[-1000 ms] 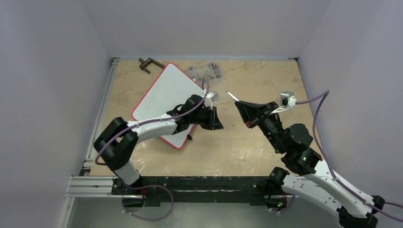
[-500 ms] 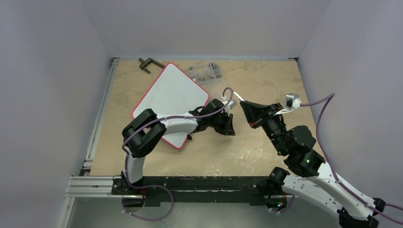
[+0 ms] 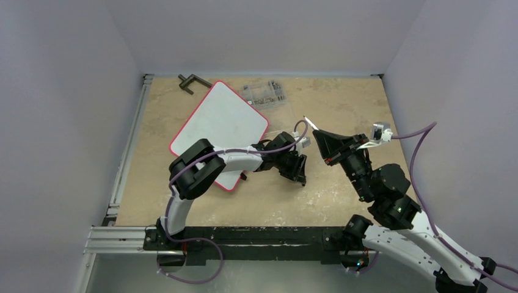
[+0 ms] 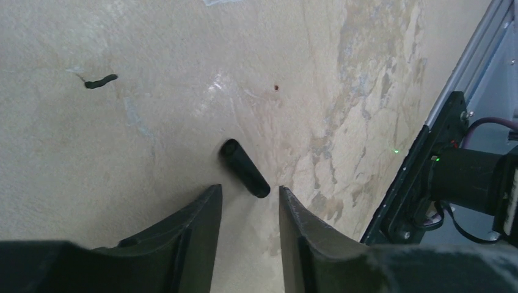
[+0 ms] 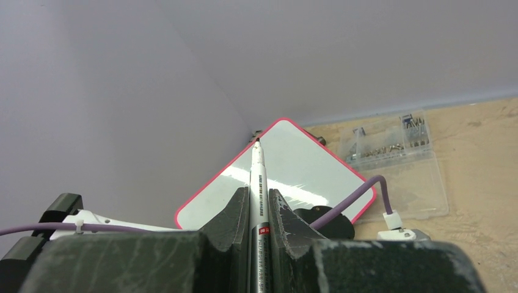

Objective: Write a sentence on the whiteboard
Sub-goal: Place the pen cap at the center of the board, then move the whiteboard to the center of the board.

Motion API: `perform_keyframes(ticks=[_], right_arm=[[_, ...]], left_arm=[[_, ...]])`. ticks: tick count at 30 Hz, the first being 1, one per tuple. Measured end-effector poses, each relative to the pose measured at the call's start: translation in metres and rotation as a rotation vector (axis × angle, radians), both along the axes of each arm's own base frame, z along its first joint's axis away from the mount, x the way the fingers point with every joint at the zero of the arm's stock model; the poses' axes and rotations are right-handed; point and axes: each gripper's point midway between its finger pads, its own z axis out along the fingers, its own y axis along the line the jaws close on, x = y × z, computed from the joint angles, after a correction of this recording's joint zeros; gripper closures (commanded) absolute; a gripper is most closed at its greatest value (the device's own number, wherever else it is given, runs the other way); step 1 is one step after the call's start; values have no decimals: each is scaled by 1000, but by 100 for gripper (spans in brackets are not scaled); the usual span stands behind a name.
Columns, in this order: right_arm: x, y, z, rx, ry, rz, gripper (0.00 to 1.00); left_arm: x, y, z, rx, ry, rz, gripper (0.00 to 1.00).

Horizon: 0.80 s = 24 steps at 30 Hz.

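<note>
From the overhead view I see a black clamp (image 3: 192, 82) at the far left of the table (image 3: 342, 97). A clear plastic box of small parts (image 3: 266, 93) sits just past the far corner of the whiteboard (image 3: 223, 122). The left arm (image 3: 235, 160) lies across the board's near corner, and its purple cable (image 3: 287, 141) loops up beside the wrist.

The left gripper (image 4: 249, 194) is off the board to its right, low over bare tabletop. Its jaws are released, with a clear gap between them. A black marker cap (image 4: 244, 176) lies on the table just ahead of the fingertips, gripped by neither. A small dark scrap (image 4: 101, 80) lies further out.

The right gripper (image 5: 258, 192) is clenched on a white marker (image 5: 259, 177). The marker's bare tip points up and away towards the board's far corner. In the overhead view that tip hangs in the air, apart from the board, which lies flat at an angle on the left half of the table, to the left of both grippers.
</note>
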Motion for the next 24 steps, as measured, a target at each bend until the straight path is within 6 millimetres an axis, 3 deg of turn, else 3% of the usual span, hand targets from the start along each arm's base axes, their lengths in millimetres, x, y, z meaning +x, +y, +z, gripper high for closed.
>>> perform_keyframes(ticks=[8,12,15,20,24], right_arm=[[0,0,0,0,0,0,100],[0,0,0,0,-1,0,100],[0,-1,1,0,-1,-1,100],[-3,-4,12,7,-19,-3,100],[-5,-8,26,21,-42,-5,100]], left_arm=[[-9,-7,8,-9,-4,-52,33],[-13,1,15,22,-8,-66,29],[-14,12,32,49,-29,-68,28],[4,36,102,-11,-116,-32,29],[42,79,168,-47,-236,67,29]])
